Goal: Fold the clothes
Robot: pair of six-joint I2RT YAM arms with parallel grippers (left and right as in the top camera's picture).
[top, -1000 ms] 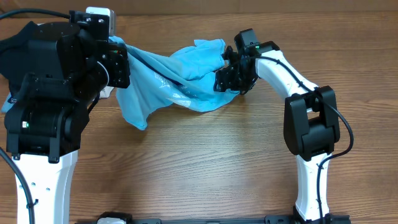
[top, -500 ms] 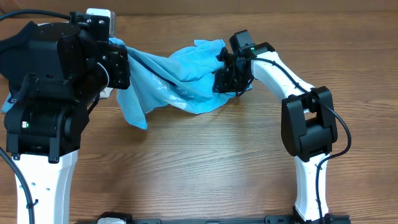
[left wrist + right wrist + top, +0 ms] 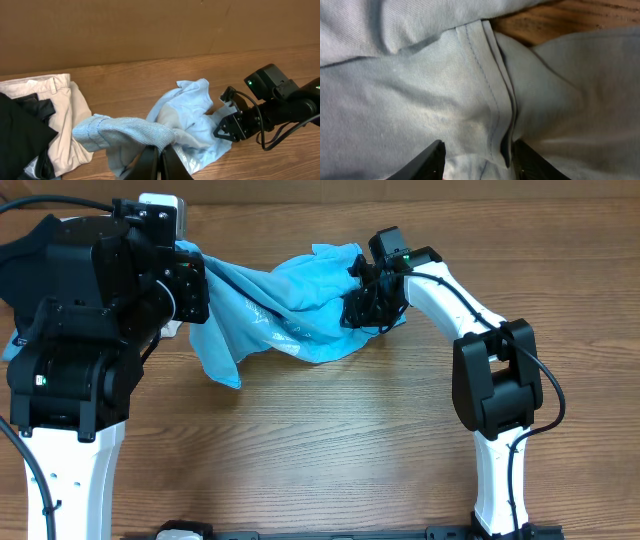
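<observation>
Evidently the sky-blue T-shirt (image 3: 270, 310) hangs stretched over the far side of the counter (image 3: 350, 450) — the left fingers (image 3: 149, 162) are pinched together on one bunched edge, lifting it so the cloth spreads. The right fingers (image 3: 427, 161) straddle a seamed fold at the other end, likely seeking a hem; whether they grip I cannot tell.
</observation>
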